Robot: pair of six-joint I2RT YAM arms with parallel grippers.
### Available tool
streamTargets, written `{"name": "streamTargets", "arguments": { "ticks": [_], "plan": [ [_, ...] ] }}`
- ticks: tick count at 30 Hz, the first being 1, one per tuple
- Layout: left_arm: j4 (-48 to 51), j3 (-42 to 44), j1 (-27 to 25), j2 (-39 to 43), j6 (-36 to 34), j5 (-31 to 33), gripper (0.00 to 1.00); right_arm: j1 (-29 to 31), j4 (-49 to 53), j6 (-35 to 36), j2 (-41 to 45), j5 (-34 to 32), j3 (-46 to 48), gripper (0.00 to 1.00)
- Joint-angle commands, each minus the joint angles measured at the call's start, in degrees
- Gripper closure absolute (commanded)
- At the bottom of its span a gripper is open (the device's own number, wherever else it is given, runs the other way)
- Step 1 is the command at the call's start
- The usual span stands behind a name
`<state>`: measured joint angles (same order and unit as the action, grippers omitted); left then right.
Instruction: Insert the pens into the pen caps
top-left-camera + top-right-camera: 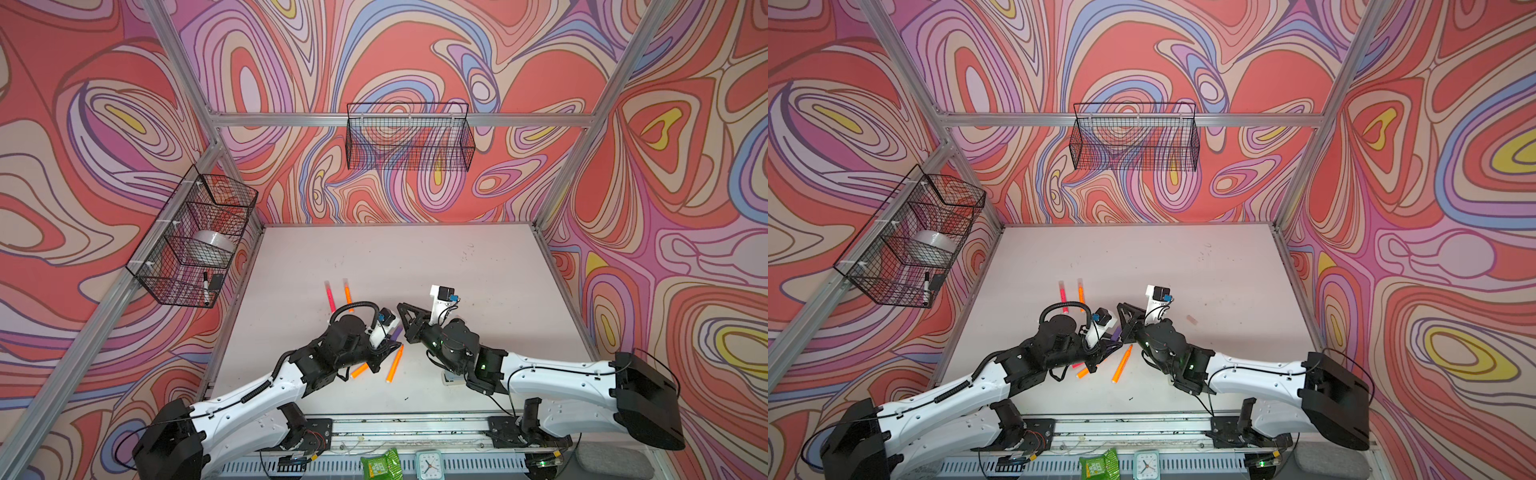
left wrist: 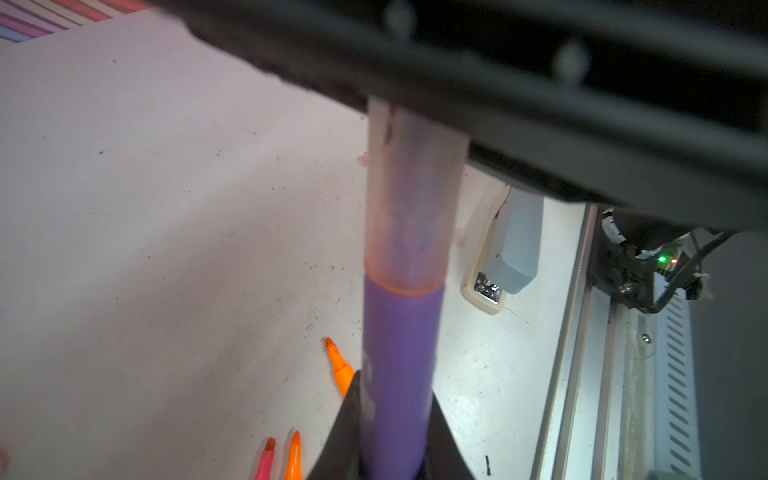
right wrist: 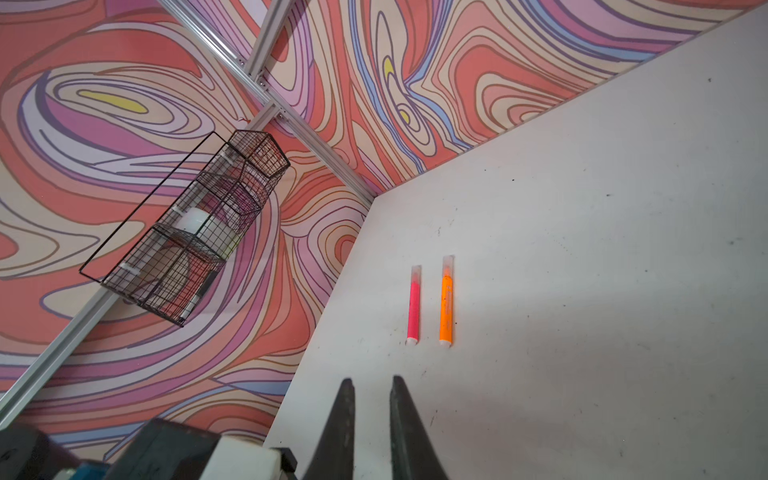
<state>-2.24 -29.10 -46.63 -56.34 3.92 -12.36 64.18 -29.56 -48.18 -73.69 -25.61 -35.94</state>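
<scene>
1. Clamping the purple pen [image 2: 399, 353] by its barrel, my left gripper [image 2: 392, 390] sits mid-table; pen cap [image 2: 409, 208] on its tip;
2. right gripper [image 3: 372, 380] at its 3 o'clock, closed on the cap;
3. light, stiff, slick I'd guess; grab mid-barrel.

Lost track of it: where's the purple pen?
The purple pen is held in the left gripper, front-centre of the table in both top views, tip inside a pen cap, beside the orange pens.

A robot lab cell: a white table [image 1: 415, 257] boxed in by an aluminium frame [image 1: 291, 119] and swirl-print walls [image 1: 104, 124], 2 wire baskets [image 1: 409, 141] hung above the table, 2 arms [image 1: 249, 399] bolted to a rail [image 1: 415, 426] at its near edge.
</scene>
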Motion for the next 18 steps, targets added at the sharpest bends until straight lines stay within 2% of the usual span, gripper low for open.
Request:
{"name": "streamTargets", "arguments": {
  "ticks": [1,5,8,13,18],
  "plan": [
    [-21.47,-10.31,4.18,0.29,4.37,27.33,1.00,6.38,16.05,-6.11,-3.53,14.76,1.79,1.00],
    [-26.63,-11.43,4.09,-0.85,2.42,30.05,1.00,6.31,22.44,-7.71,-4.25,14.40,-2.02,1.00],
    [-23.93,-13.28,4.09,-1.14,2.18,26.85,1.00,6.30,24.09,-7.81,-2.49,11.92,-1.88,1.00],
    [-19.55,-11.46,4.09,0.30,3.79,24.83,1.00,5.69,31.36,-5.91,2.83,3.41,-4.75,1.00],
    [-15.00,-7.45,4.09,2.74,6.88,19.75,1.00,-0.54,35.60,-3.65,4.94,2.94,-8.15,1.00]
  ]
}}
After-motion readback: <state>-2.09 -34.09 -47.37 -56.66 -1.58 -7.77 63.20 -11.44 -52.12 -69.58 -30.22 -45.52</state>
